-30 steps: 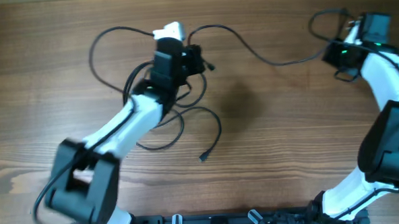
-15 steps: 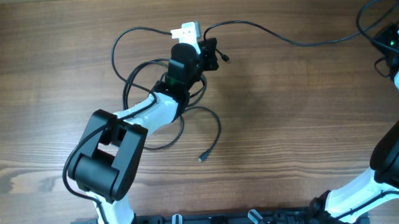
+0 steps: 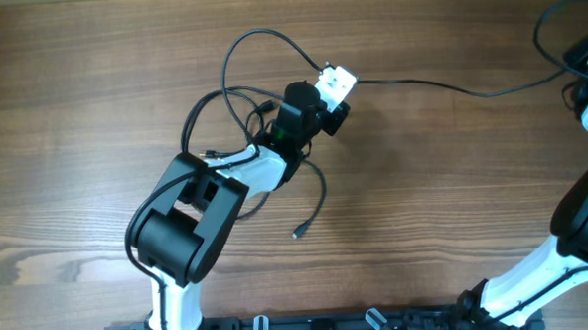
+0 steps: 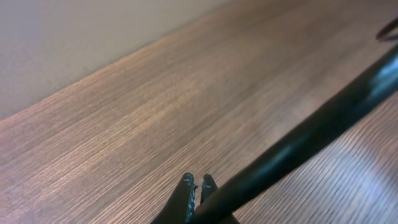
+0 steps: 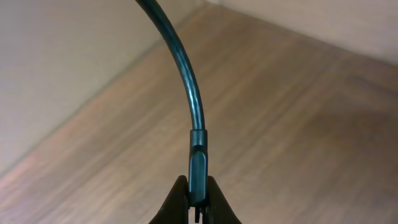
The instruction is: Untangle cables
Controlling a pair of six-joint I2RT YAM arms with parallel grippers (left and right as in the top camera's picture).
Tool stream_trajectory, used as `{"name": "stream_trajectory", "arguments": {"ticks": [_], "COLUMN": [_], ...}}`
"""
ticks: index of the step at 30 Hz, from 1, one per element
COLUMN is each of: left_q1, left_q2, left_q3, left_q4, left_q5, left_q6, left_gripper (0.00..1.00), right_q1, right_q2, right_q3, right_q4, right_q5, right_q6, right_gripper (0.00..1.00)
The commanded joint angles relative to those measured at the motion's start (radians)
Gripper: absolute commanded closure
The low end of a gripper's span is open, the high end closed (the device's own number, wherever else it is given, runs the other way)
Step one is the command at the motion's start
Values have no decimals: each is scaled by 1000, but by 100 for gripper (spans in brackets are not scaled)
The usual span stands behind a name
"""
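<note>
Cable plug (image 5: 198, 165) pinched between right jaws, cable strand (image 4: 298, 140) clamped in left jaws

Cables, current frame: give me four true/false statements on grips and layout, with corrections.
1. The right gripper is shut on a plug. True.
2. The left gripper hangs open, holding nothing. False: it is shut on a cable that runs off toward the right arm.
3. A loose plug lies on the table, in neither gripper. True.
4. All cables lie straight and apart. False: several loops overlap beside the left gripper.
</note>
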Motion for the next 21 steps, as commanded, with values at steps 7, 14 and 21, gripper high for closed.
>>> {"name": "stream_trajectory", "arguments": {"ticks": [7, 14, 21], "left_q1": [5, 3, -31], "left_q2": [21, 21, 22], "left_q3": [4, 4, 4], "left_q4": [-66, -190, -217], "left_q5": [-10, 19, 64], "left_q6": [505, 657, 657], "left_gripper": [96, 96, 96], "right_q1": [-135, -156, -164], "right_q2": [75, 133, 187], "right_q3": [12, 12, 12], "right_q4": [72, 129, 215], "right_q5": [28, 28, 35], "right_q6": [-6, -215, -369], "right_gripper": [96, 96, 96]}}
